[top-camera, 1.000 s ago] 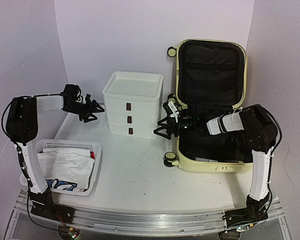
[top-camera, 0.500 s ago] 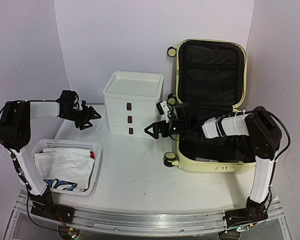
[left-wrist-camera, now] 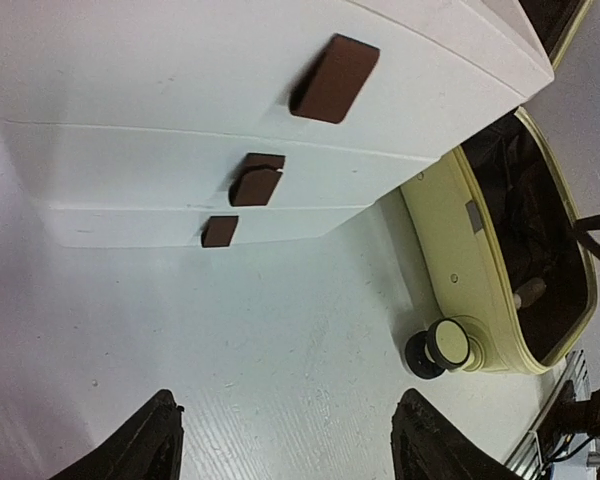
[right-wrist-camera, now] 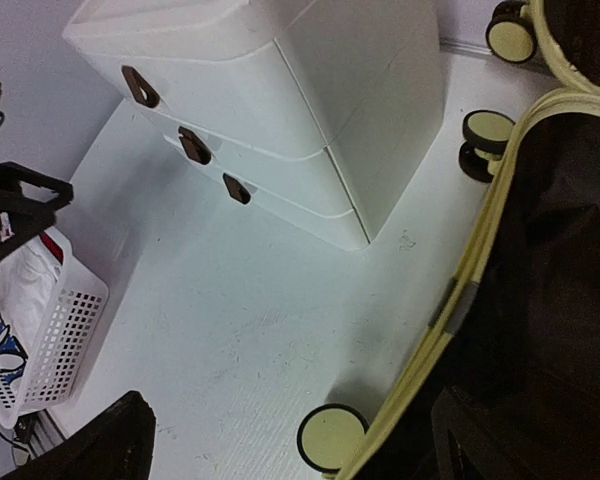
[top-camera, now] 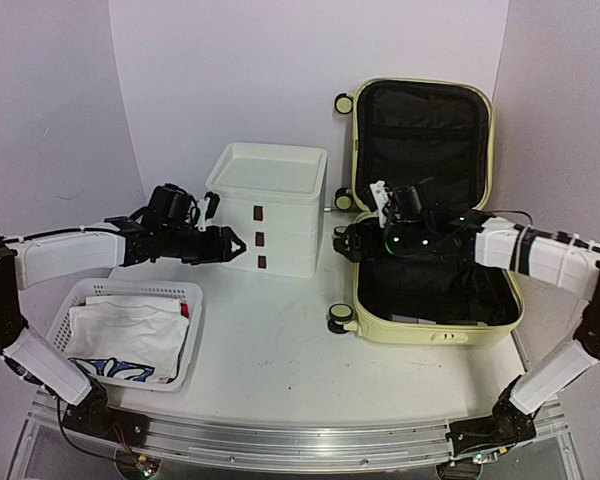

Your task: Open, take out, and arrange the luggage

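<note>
Now the luggage [top-camera: 432, 332] is seen open on the right side of the table [top-camera: 270, 365]. Its base is laid flat, its lid [top-camera: 425, 130] is stood upright at the back, and black lining is shown in both halves. One wheel [top-camera: 339, 318] is seen at the base's near left corner.

The right gripper [top-camera: 343, 243] is held over the left rim of the base, toward its far end, with the arm stretched across the open base from the right. Its fingers [right-wrist-camera: 90, 450] are spread wide apart. In the wrist view one is placed over the table and the other over the dark lining, with the yellow rim between them. Nothing is clamped, and whether the rim is touched cannot be told.

The left gripper [top-camera: 232, 246] is pointed at the front of the box [top-camera: 268, 172], just beside its lower drawers. Its fingers [left-wrist-camera: 152, 440] are also parted, with only bare table seen between them, and nothing is held.

Three brown handles [left-wrist-camera: 332, 78] are carried on the box front, one above another. The box is placed just left of the luggage, apart from it. A basket [top-camera: 130, 292] is set at the near left, and a white cloth [top-camera: 130, 330] with blue print is laid in it.
</note>
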Robot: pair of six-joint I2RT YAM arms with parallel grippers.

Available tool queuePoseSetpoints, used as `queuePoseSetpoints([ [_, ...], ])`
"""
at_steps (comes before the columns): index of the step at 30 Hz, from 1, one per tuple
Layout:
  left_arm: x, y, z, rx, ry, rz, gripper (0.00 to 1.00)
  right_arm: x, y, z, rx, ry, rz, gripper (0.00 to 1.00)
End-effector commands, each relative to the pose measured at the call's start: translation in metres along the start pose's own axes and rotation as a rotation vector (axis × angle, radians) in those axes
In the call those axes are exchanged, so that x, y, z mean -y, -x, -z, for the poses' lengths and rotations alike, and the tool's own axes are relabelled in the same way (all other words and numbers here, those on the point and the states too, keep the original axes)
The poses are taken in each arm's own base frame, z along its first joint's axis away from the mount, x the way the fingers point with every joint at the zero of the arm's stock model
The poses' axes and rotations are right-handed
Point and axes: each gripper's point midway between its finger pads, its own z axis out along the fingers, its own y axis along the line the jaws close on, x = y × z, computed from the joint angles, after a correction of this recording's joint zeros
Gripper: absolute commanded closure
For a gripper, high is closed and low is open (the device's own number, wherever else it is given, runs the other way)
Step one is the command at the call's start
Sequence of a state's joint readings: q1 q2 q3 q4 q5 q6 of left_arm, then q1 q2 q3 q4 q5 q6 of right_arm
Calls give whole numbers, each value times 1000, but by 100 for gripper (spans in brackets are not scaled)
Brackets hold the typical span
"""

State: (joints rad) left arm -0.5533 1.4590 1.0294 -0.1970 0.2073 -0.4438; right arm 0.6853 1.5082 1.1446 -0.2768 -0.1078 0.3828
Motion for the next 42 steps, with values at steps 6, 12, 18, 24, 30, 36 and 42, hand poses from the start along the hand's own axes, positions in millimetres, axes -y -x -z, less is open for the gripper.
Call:
queuePoseSetpoints([
  [6,12,28,-49,206,9,-152,31,15,-16,59,33,-77,23,2],
  [12,8,32,-73,242,81,-192,34,24,-24,79,70,-111,14,2],
  [18,3,39,-87,286,102,-181,44,25,-24,94,90,-118,22,2],
  [24,2,40,-96,346,106,-159,45,29,-31,108,88,-135,22,2],
  [30,1,43,-102,380,131,-180,47,34,-38,123,99,-156,23,2],
  [36,-3,40,-112,378,143,-176,52,37,-41,134,101,-169,24,2],
  [42,-5,45,-115,397,160,-165,56,36,-41,141,106,-169,28,2],
])
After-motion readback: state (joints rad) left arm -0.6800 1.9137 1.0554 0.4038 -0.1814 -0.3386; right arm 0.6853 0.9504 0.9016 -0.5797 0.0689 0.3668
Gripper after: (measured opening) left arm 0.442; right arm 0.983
